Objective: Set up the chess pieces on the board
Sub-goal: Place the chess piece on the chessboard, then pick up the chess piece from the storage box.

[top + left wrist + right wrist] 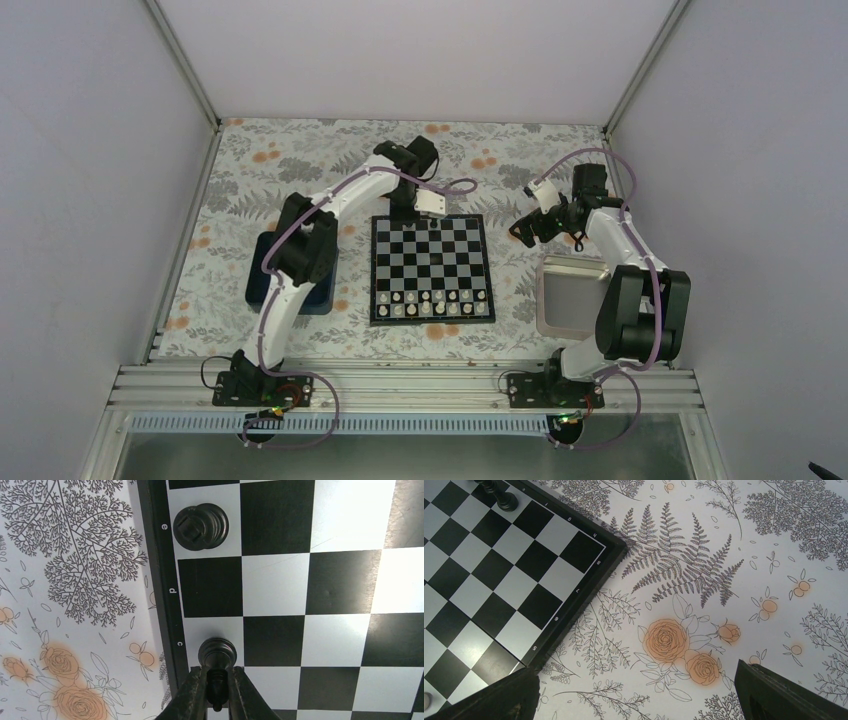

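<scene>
My left gripper (217, 696) is shut on a small black chess piece (217, 655), gripping its upper part. The piece's round base is over the pale edge square by the letter c of the board (345, 580). I cannot tell whether the base touches the square. Another black piece (200, 526) stands on the edge square at e. In the top view the left gripper (428, 206) is at the far edge of the board (430, 262). My right gripper (524, 232) is open and empty, over the floral cloth just right of the board's far corner (589, 555).
Small white pieces (430, 303) fill the two near rows of the board. A dark blue tray (258, 290) lies left of the board, partly under the left arm. A silver metal tray (570, 295) lies to the right. A black piece (506, 501) shows in the right wrist view.
</scene>
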{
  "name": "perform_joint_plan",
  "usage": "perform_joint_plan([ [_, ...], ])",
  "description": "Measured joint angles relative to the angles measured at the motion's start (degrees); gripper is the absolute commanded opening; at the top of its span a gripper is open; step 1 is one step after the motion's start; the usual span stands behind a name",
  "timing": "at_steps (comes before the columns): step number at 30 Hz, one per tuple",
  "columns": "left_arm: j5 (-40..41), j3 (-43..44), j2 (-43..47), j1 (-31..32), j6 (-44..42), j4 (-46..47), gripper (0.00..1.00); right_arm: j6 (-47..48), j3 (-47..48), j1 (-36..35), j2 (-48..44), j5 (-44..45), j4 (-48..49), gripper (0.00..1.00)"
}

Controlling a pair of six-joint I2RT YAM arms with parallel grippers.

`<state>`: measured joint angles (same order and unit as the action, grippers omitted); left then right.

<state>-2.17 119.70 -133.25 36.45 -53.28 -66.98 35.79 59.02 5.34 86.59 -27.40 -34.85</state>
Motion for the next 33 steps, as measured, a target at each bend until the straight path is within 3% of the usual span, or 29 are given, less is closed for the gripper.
perform_joint_plan([
  [15, 0.2, 2.4, -1.5, 0.1, 0.3, -1.0, 0.34, 0.2, 0.0, 0.0, 0.1, -0.4, -0.4, 1.00],
  [22, 1.4, 3.2, 0.1, 0.0, 0.4, -2.0, 0.39, 0.2, 0.0, 0.0, 0.2, -0.4, -0.4, 1.00],
  [29, 5.6, -16.0, 17.9, -2.7, -0.1, 0.1, 0.51, 0.3, 0.0, 0.0, 0.2, -0.3, -0.8, 1.00],
  [33, 6.0, -25.7, 31.0, -9.3, -0.4, 1.8, 0.55, 0.4, 0.0, 0.0, 0.2, -0.3, -0.9, 1.00],
])
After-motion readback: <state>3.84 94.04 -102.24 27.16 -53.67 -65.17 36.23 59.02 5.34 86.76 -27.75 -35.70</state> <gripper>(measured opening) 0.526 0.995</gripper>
